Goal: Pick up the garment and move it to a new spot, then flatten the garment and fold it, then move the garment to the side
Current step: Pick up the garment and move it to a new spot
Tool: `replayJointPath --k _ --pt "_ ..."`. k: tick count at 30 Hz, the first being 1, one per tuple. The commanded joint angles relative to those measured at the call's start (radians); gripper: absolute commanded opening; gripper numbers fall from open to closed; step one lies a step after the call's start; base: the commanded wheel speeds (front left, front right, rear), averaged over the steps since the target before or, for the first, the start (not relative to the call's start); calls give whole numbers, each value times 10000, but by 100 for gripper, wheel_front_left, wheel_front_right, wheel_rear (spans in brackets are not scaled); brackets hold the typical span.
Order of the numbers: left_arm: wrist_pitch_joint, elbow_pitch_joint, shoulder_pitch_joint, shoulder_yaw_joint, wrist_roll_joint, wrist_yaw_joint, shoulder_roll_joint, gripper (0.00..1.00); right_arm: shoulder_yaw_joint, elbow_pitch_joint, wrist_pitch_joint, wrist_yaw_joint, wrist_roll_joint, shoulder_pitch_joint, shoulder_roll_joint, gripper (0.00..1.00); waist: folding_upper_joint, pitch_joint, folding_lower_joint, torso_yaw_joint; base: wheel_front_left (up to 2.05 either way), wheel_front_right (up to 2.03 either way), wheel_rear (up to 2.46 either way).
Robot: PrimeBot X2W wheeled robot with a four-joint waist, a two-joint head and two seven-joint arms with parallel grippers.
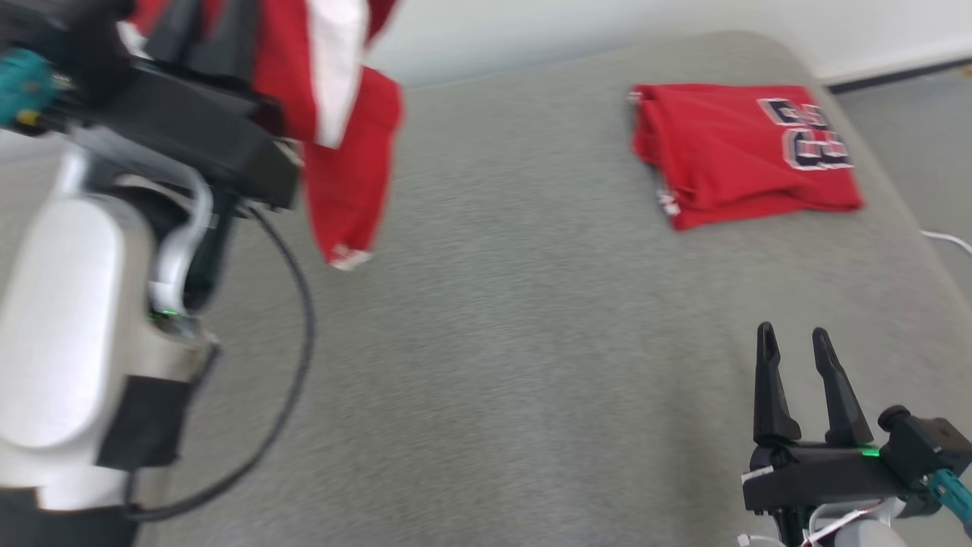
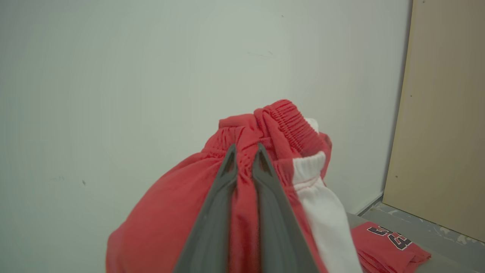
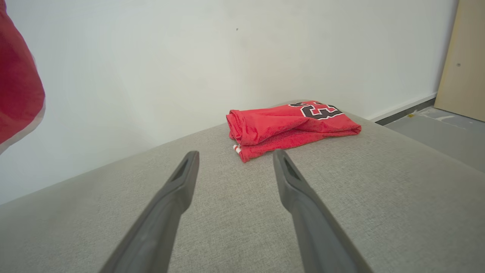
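A pair of red shorts with a white side stripe (image 1: 345, 152) hangs in the air at the upper left of the head view, above the grey cushion (image 1: 516, 342). My left gripper (image 2: 244, 151) is shut on the shorts (image 2: 170, 212) just below the gathered elastic waistband (image 2: 288, 123). The hem of the shorts (image 3: 17, 87) also shows at the left edge of the right wrist view. My right gripper (image 1: 793, 342) stands open low over the cushion's near right part, nothing between its fingers (image 3: 182, 182).
A folded red jersey with a black-and-white number (image 1: 740, 152) lies at the cushion's far right corner, ahead of the right gripper (image 3: 235, 157). A pale wall (image 3: 189, 57) runs behind the cushion. Grey floor (image 3: 435, 129) and a beige panel (image 2: 443, 113) are to the right.
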Motion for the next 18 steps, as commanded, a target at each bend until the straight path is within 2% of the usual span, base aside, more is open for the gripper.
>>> replayJointPath --k 1,6,11,18 --pt "-34 -83 185 -77 -75 92 -175 0 -12 -6 -40 0 77 177 12 100 1 -151 1 -963 0 0 0" --pt "-280 57 709 -523 -239 244 -877 0 -163 -22 -41 0 149 300 12 100 1 -126 1 -1281 0 0 0" --pt "-623 382 1610 -911 -197 421 -1323 0 -172 -47 -42 0 169 330 13 100 1 -92 1 -1307 0 0 0" --pt "-1182 1115 3214 -1347 -136 514 -1356 0 -72 -49 -42 0 50 162 12 100 1 162 1 -1001 0 0 0"
